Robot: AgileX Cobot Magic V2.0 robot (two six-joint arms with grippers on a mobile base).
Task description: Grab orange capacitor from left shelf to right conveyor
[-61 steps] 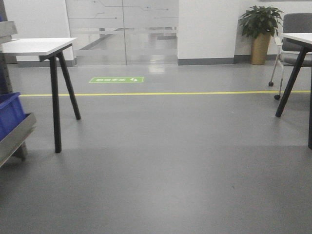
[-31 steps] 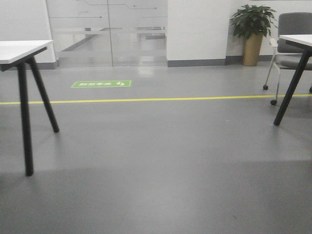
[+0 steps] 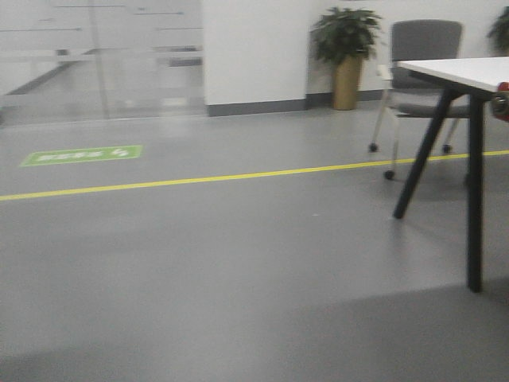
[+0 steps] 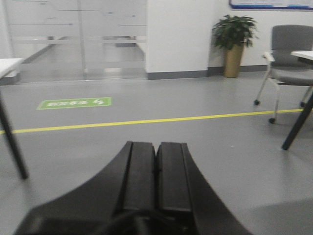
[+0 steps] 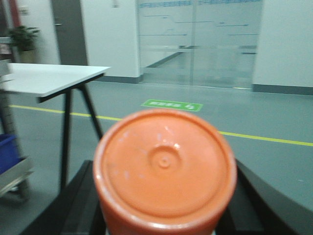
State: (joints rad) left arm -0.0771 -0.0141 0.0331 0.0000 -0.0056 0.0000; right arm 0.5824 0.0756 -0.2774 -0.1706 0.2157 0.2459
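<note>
Grey office floor point(image 3: 238, 263) is filling the background; right hand point(image 5: 164, 205) is gripping bright orange cylindrical capacitor point(image 5: 164, 161); left hand point(image 4: 156, 152) is pressing fingers point(image 4: 141, 176) together, empty.

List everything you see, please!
bright orange cylinder capacitor: one, orange, in right wrist view
white tables with black legs: two, white, left and right sides
grey wheeled office chair: one, grey, behind right table
potted green plants: at least two, green, along walls
yellow floor line: one, yellow, across grey floor
green floor sign: one, green, beyond line
blue plastic bin: one, blue, far left
left end effector: one, black, shut
right end effector: one, black, shut on capacitor
</note>
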